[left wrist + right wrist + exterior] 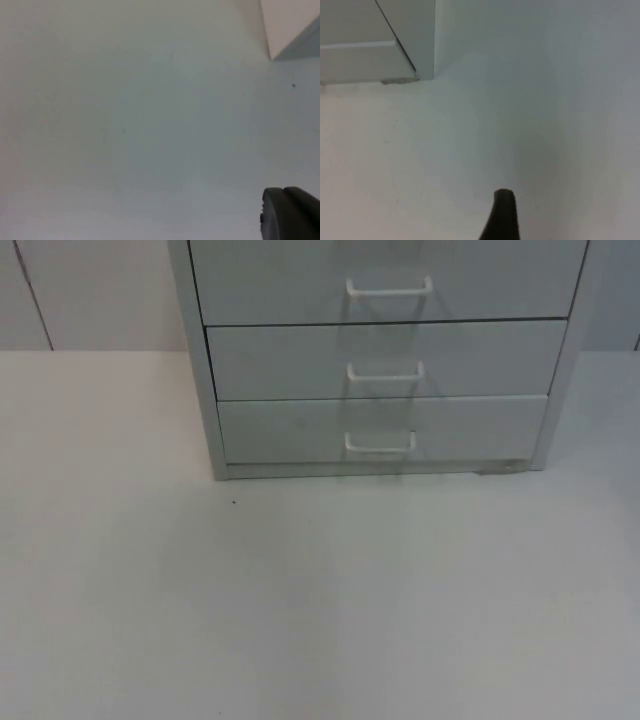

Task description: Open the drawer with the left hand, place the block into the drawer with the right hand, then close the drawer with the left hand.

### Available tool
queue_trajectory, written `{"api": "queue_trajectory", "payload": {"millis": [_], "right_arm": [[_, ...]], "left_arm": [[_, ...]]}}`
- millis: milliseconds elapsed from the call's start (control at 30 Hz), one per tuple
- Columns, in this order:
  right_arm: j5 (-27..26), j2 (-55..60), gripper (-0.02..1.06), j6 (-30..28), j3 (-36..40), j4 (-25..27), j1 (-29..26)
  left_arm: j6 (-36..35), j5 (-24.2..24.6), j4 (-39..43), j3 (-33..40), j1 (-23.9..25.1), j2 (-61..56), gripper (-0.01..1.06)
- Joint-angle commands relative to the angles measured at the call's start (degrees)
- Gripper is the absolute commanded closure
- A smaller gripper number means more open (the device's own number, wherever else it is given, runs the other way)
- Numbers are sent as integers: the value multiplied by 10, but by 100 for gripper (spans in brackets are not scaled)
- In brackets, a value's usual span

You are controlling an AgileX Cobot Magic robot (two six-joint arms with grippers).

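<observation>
A grey drawer cabinet (212, 390) stands at the far middle of the white table. Its three visible drawers are all pushed in: the upper one (480, 280), the middle one (480, 358) and the bottom one (480, 428). Each carries a white bow handle, the bottom one's handle (380, 445) lying just above the table. A black part of my left gripper (292, 214) hovers over bare table, with the cabinet's corner (300, 45) far ahead of it. My right gripper (502, 215) is likewise above bare table, short of the cabinet's lower right corner (415, 55).
The white table top (320, 600) stretches wide in front of the cabinet. A grey partition wall (90, 295) rises behind it. A tiny dark speck (234, 503) lies on the table near the cabinet's left foot.
</observation>
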Motion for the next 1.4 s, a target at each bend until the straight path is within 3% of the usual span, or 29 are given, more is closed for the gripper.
{"api": "queue_trajectory", "payload": {"millis": [0,333,533,767,1033,1267,1367], "right_arm": [[1,-6,39,-2,1,2,1],[6,-92,39,-17,1,2,1],[37,-186,39,-17,3,3,1],[55,-299,39,-17,27,4,1],[61,-432,39,-56,65,48,5],[156,-533,39,-66,111,38,15],[164,-552,39,-49,122,31,15]], "left_arm": [[-2,9,-10,3,1,-21,105],[0,35,0,3,1,-129,105],[0,51,5,4,1,-236,105],[0,12,-7,94,1,-397,105],[-2,59,-10,135,1,-556,105],[-31,95,12,136,1,-655,105],[-50,99,20,141,1,-669,105]]}}
